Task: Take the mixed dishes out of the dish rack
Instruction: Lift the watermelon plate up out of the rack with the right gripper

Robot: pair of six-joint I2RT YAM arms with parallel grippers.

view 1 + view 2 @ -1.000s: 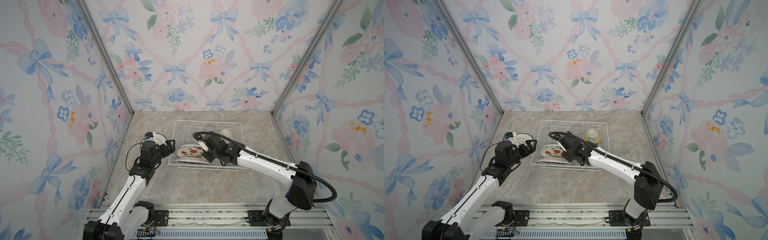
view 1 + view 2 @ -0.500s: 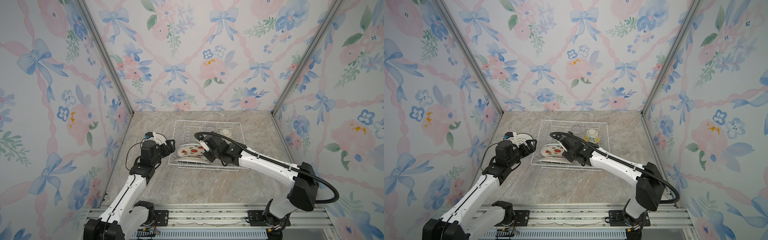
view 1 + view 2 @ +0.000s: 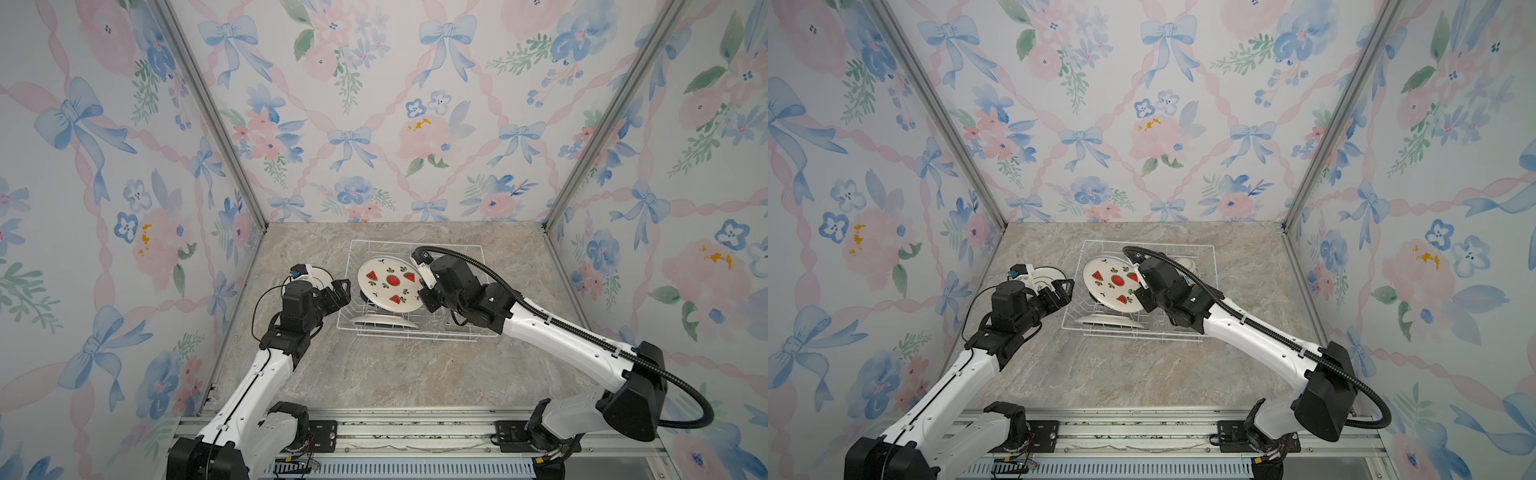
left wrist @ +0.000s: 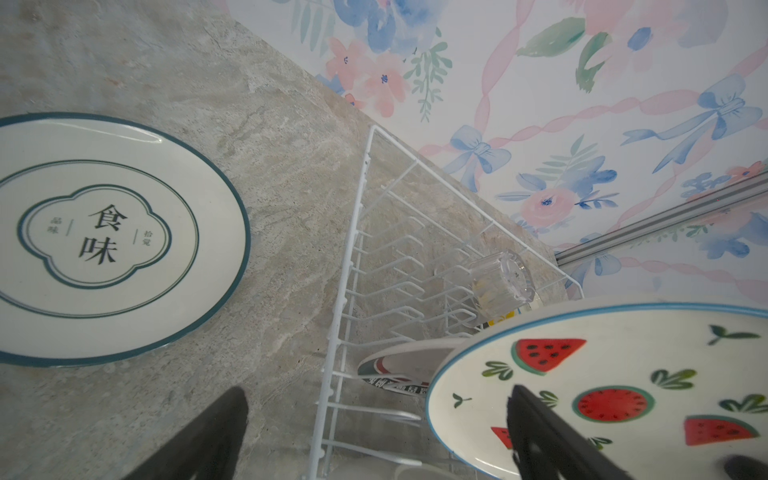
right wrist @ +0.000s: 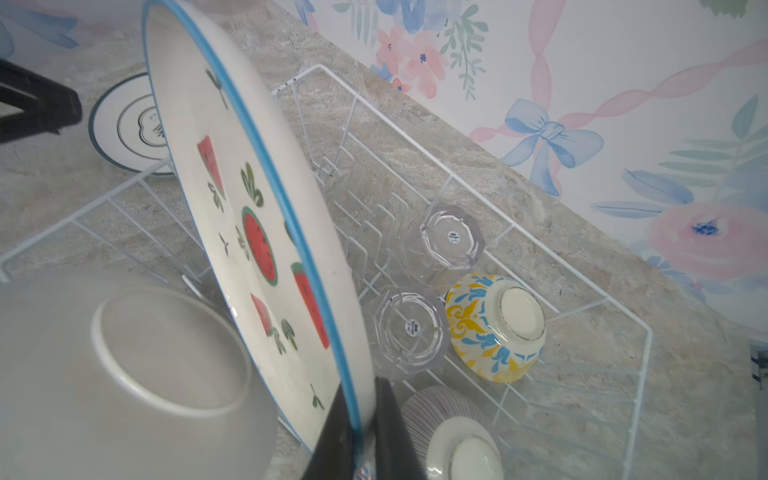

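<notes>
Your marbled tabletop (image 3: 395,374) sits inside floral-papered walls (image 3: 374,124). Over the dish rack (image 3: 351,253), your right gripper (image 5: 360,399) pinches the blue-rimmed watermelon plate (image 3: 390,286), tilted and seemingly clear of the rack. Your left gripper (image 3: 341,293) gapes just beside that rack.

Both top views: bright, even, diffuse light, exposure balanced; faint soft shadows on marble tabletop (image 3: 395,374) under arms (image 3: 266,374). Focus crisp; wide lens splays corner rails (image 3: 210,112) outward. Left wrist view: small sheen on teal-rimmed plate (image 4: 99,237); left gripper (image 4: 376,390) fingers (image 4: 208,440) blurred near lens. Right wrist view: pale dish underside (image 5: 137,365) hazy, out of focus; watermelon plate (image 5: 249,232) sharper, straight lines bowed
</notes>
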